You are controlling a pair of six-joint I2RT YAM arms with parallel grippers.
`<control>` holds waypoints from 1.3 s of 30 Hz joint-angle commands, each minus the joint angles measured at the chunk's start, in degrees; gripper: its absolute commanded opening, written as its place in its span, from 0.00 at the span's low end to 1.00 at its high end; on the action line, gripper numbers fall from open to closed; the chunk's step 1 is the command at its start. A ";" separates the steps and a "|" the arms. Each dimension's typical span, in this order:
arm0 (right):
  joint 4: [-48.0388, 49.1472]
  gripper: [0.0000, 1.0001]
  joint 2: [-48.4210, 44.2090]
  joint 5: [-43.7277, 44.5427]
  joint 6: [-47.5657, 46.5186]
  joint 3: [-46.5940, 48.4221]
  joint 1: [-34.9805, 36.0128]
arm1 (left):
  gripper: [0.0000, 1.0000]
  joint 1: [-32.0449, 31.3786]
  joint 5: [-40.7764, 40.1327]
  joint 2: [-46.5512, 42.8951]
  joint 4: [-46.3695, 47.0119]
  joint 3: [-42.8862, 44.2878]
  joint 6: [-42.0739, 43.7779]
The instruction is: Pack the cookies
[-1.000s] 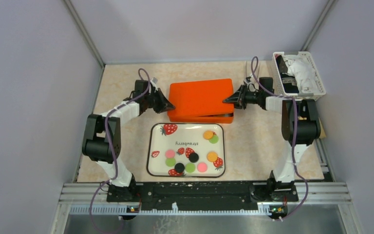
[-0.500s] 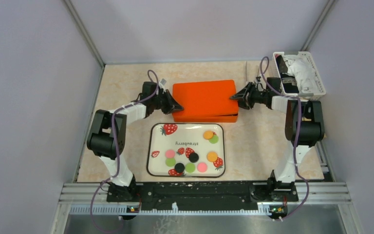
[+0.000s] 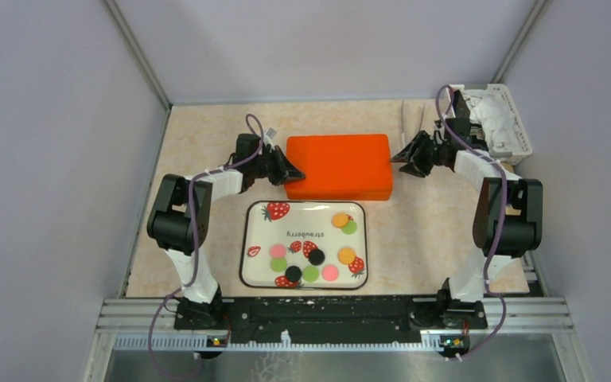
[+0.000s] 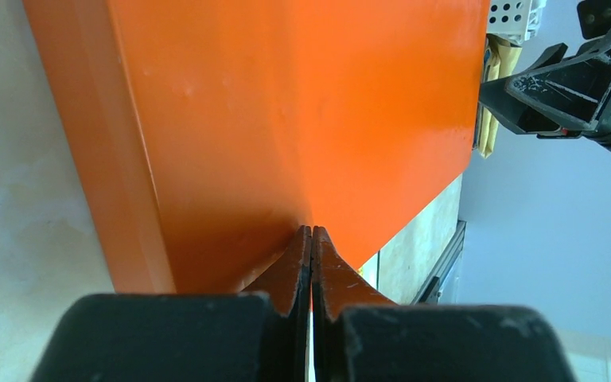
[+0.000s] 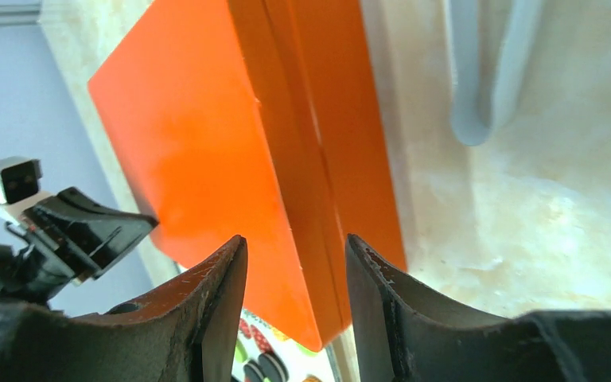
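Observation:
The cookies [image 3: 317, 256] are small orange, pink, green and black discs lying loose on the strawberry-print tray [image 3: 254, 231]. Behind the tray sits an orange box [image 3: 338, 165] with its lid flat on top. My left gripper [image 3: 290, 169] is shut, its tips [image 4: 312, 231] resting against the left end of the lid [image 4: 302, 103]. My right gripper [image 3: 404, 157] stands open just off the box's right end [image 5: 318, 159], with nothing between its fingers [image 5: 296, 243]. A few cookies [image 5: 258, 368] show past the box corner in the right wrist view.
A white slotted basket [image 3: 517, 131] holding white and dark items stands at the back right corner. Grey tongs [image 5: 485, 72] lie on the table behind the right gripper, near the box. Walls close in the table on the left, back and right.
The tilted lid has come down flat on the orange box, which shifted slightly right. The right gripper opened, let go of the lid and drew back to the right. The left gripper stays shut.

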 commanded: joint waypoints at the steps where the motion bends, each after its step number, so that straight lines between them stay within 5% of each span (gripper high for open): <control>1: -5.04 0.48 -4.17 8.79 -3.50 2.84 -0.77 | 0.00 -0.75 -3.07 3.69 -3.95 -1.00 1.94; 5: -7.09 0.39 -3.44 11.69 -5.77 4.51 -0.73 | 0.00 -0.79 -1.86 3.40 -3.48 0.11 1.80; 9: -7.05 0.07 -0.98 11.67 -6.57 5.39 -0.61 | 0.00 -0.75 -1.17 -0.12 -5.21 2.75 0.89; 11: -6.87 0.00 0.27 11.94 -6.94 5.83 -0.31 | 0.00 -0.30 -1.09 -2.35 -6.31 4.13 0.10; 23: -9.34 0.00 6.07 20.21 -10.69 9.45 2.27 | 0.00 10.82 -5.25 -11.00 -9.07 -3.55 -2.26; 39: -10.43 0.00 13.89 16.87 -11.32 18.01 11.94 | 0.00 5.93 -7.86 0.09 -7.41 4.09 0.61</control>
